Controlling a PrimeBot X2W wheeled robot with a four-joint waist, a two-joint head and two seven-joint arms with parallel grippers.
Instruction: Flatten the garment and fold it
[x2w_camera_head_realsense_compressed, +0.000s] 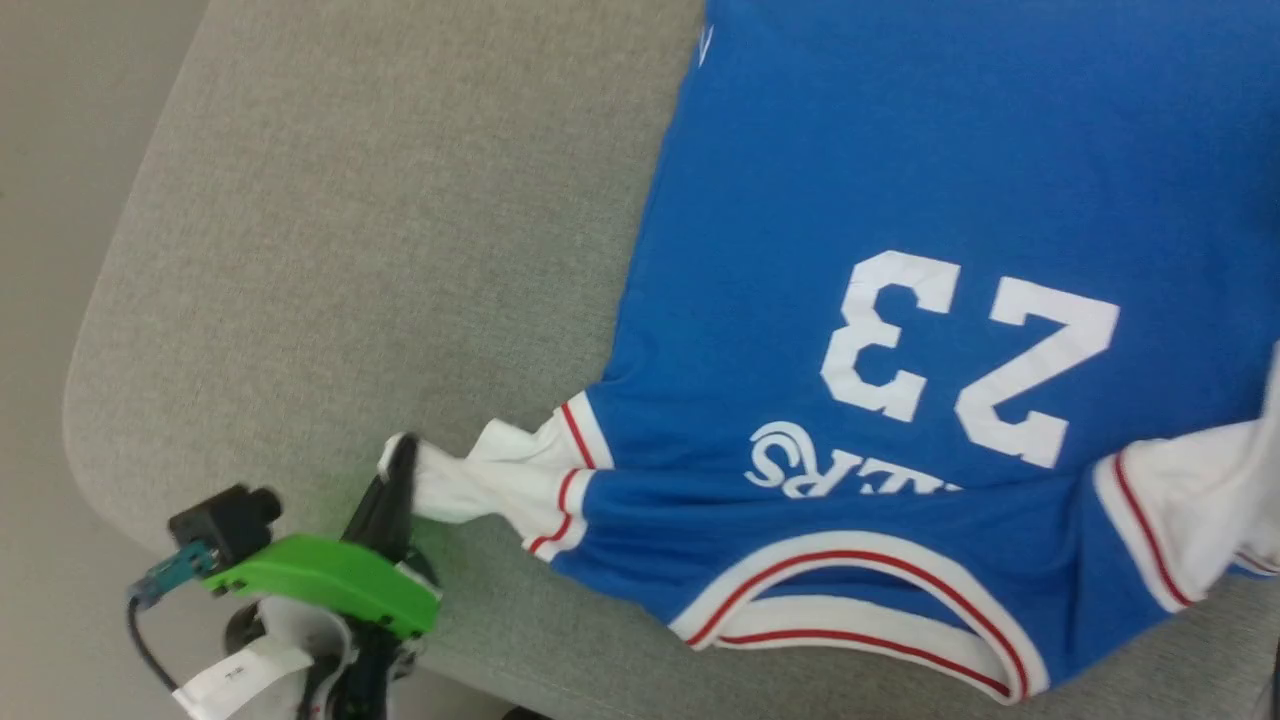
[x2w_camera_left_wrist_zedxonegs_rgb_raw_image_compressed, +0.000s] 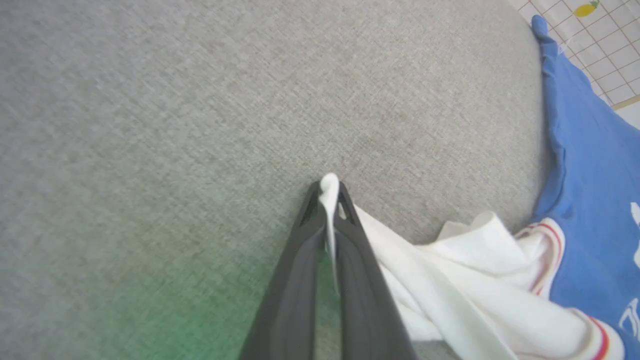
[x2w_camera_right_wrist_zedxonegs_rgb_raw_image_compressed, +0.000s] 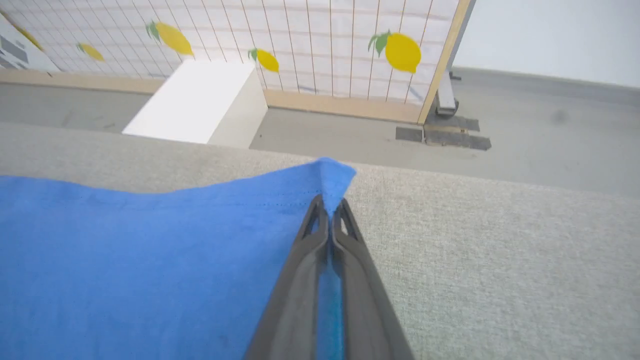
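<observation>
My left gripper (x2w_camera_left_wrist_zedxonegs_rgb_raw_image_compressed: 329, 197) is pinching the white sleeve (x2w_camera_head_realsense_compressed: 455, 485) tight. My right gripper (x2w_camera_right_wrist_zedxonegs_rgb_raw_image_compressed: 330, 212) is pinching a far blue corner (x2w_camera_right_wrist_zedxonegs_rgb_raw_image_compressed: 336, 176). The garment (x2w_camera_head_realsense_compressed: 850, 180) is lying on the grey cushion (x2w_camera_head_realsense_compressed: 350, 250), stretching between them.

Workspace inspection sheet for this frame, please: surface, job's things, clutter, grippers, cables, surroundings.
Surface: grey fabric cushion, rounded corner.
Job's things: blue garment spread out, white 23 facing up; its white sleeve is bunched and pulled out sideways.
Clutter: nothing seen.
Grippers: left gripper shut on the sleeve tip; right gripper shut on a blue corner of the garment.
Cables: dark cable looping by the left wrist.
Surroundings: lemon-print screen, white box, grey floor.
</observation>
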